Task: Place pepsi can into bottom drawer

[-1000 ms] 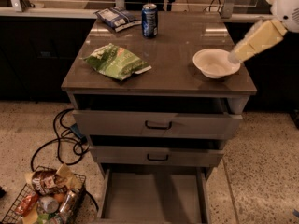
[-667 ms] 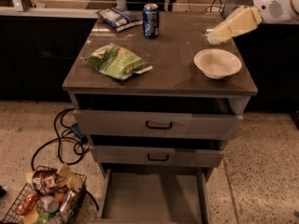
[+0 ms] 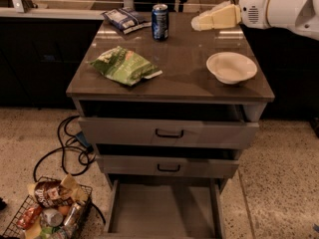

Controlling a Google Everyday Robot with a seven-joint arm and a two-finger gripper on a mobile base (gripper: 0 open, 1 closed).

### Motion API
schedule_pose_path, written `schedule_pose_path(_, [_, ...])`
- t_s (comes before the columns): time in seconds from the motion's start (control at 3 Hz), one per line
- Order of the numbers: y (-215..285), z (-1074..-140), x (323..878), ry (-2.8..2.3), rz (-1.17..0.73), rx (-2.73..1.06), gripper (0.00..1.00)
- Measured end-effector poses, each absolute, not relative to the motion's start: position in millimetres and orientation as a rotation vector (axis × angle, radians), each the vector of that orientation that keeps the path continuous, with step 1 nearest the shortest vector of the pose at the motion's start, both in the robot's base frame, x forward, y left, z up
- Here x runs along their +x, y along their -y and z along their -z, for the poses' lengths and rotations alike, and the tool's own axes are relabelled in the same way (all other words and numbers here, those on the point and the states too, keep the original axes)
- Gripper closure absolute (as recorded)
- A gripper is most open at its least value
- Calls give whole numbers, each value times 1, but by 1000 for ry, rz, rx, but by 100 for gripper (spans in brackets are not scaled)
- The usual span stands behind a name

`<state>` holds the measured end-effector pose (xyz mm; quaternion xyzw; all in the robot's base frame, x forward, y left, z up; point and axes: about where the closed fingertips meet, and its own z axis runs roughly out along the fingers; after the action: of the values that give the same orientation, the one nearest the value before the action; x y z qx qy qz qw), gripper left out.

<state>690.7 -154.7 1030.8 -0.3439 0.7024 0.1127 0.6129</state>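
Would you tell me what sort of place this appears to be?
Likely a lab or office test area: a grey drawer cabinet with a pepsi can on top, its bottom drawer open, loose cables and a wire basket on the floor. The gripper hovers near the can, not touching.

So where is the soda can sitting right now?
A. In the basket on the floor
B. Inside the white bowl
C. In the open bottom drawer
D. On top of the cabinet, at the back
D: the pepsi can stands upright at the back of the cabinet top, beside the blue-white snack bag. The gripper hangs to its right, apart from it, and the bottom drawer is pulled out below.
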Motion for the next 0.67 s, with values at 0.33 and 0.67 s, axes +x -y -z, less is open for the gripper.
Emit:
schedule_pose_path(0.33, [159, -1048, 703, -1571, -221, -721, 0])
schedule_pose_path(0.67, [159, -1048, 703, -1571, -221, -721, 0])
